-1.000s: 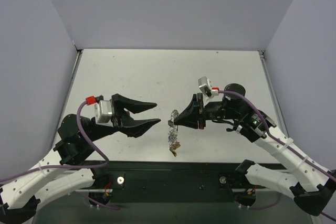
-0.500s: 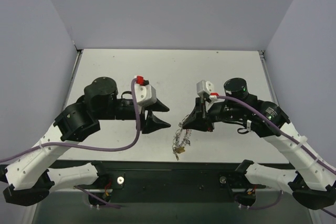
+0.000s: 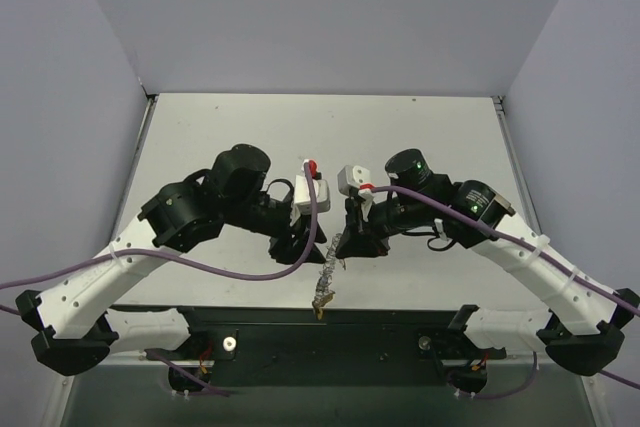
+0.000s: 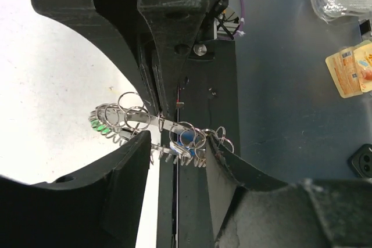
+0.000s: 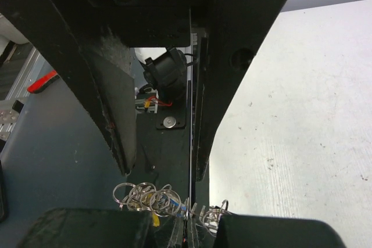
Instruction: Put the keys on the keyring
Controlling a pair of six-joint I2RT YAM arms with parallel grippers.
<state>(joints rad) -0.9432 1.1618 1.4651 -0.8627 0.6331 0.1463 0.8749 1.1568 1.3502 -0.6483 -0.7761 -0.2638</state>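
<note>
One keyring [image 3: 322, 282], low end hanging nearest robot at table [image 3: 220, 127] front edge, long axis running near-far. Upper end pinched in right gripper [image 3: 343, 244], fingers pressed together. Just left of that, left gripper [image 3: 304, 246] spread, not yet straddling keyring, which runs across just beyond its tips. Probably left arm's move: close on one.
</note>
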